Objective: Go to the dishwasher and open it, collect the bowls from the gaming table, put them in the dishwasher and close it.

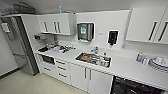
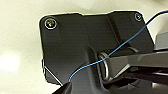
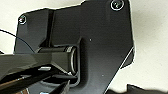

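Kitchenette ahead: a white tabletop [image 1: 125,65] runs from far left to near right, with a steel sink [image 1: 93,59] sunk in its middle and white cabinet doors [image 1: 85,76] beneath. At the near right, under the tabletop, sits a dark opening [image 1: 132,87] with what looks like rack wire inside. I take this for the dishwasher, apparently already open or lacking its steel front in this view (too blurred to be sure). A stack of plates [image 1: 158,63] rests on the tabletop just above it, beside a small bottle [image 1: 139,57]. A tall steel fridge [image 1: 23,50] stands at the far left.

Both wrist views give the robot's own dark plate over pale floor, so whether the jaws are apart or together I cannot tell for either arm.

Risks, as I judge them: the dishwasher lies at the very edge of the head view, so a misjudged approach could bring the base against the cabinets. An arm lifted carelessly near the tabletop edge could sweep the plates off. Mistaking a white cabinet handle for the dishwasher would waste the reach.
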{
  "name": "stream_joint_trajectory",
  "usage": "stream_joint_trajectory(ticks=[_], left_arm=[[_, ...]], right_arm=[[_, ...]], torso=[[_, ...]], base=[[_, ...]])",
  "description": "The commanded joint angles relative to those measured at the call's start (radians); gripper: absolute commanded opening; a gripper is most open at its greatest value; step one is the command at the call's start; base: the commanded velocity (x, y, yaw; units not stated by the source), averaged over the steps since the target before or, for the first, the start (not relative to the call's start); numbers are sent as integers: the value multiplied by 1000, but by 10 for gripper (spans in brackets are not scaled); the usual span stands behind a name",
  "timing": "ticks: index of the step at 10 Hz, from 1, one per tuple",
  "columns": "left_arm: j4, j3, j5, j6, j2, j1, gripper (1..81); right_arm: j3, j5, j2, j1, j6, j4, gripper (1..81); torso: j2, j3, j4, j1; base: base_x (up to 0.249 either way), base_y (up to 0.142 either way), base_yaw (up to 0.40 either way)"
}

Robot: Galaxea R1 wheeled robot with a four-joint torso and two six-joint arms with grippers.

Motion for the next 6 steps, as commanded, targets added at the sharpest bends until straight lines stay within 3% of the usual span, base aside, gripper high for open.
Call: stream_joint_trajectory(ticks=[1, 6], left_arm=[[4, 2, 48, 9, -3, -44, 811], [2, 0, 52, 12, 11, -44, 811]], right_arm=[[6, -56, 11, 44, -7, 0, 811], [6, -51, -4, 32, -9, -6, 811]], torso=[[0, 0, 0, 0], [0, 0, 0, 0]], base=[[0, 0, 380], [0, 0, 380]])
